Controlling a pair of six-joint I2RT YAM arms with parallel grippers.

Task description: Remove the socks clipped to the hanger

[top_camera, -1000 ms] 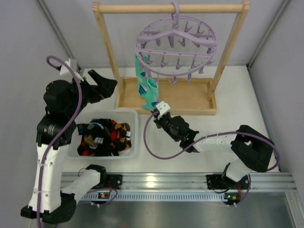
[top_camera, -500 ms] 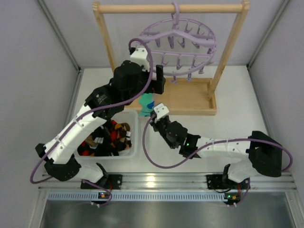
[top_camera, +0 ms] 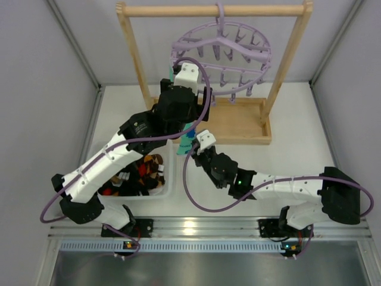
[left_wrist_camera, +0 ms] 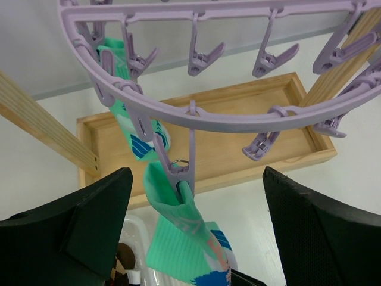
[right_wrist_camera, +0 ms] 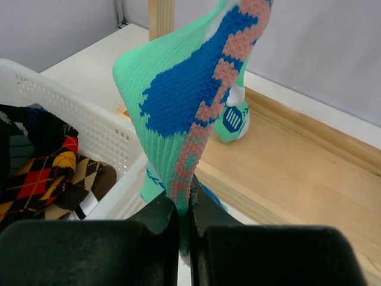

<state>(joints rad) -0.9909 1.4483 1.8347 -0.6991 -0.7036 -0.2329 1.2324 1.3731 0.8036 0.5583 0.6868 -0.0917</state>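
Note:
The lavender round hanger (top_camera: 221, 55) hangs by its hook from the wooden rail. In the left wrist view its ring (left_wrist_camera: 238, 119) fills the top, with one teal sock (left_wrist_camera: 178, 238) held in a clip and a second teal sock (left_wrist_camera: 131, 119) clipped behind it. My left gripper (left_wrist_camera: 193, 238) is open wide, one finger on each side of the near sock and apart from it; in the top view it (top_camera: 199, 104) sits under the hanger's left edge. My right gripper (right_wrist_camera: 184, 208) is shut on the lower end of the near teal sock (right_wrist_camera: 196, 101) and shows in the top view (top_camera: 193, 148).
A white basket (top_camera: 169, 179) holding argyle and dark socks (right_wrist_camera: 41, 173) stands left of my right gripper. The wooden frame's tray base (top_camera: 238, 122) lies under the hanger, with two slanted posts (top_camera: 134, 53). Grey walls close in both sides.
My left arm has swung from the far left, over the basket, up to the hanger's left edge. My right gripper has kept its hold on the teal sock and shifted slightly.

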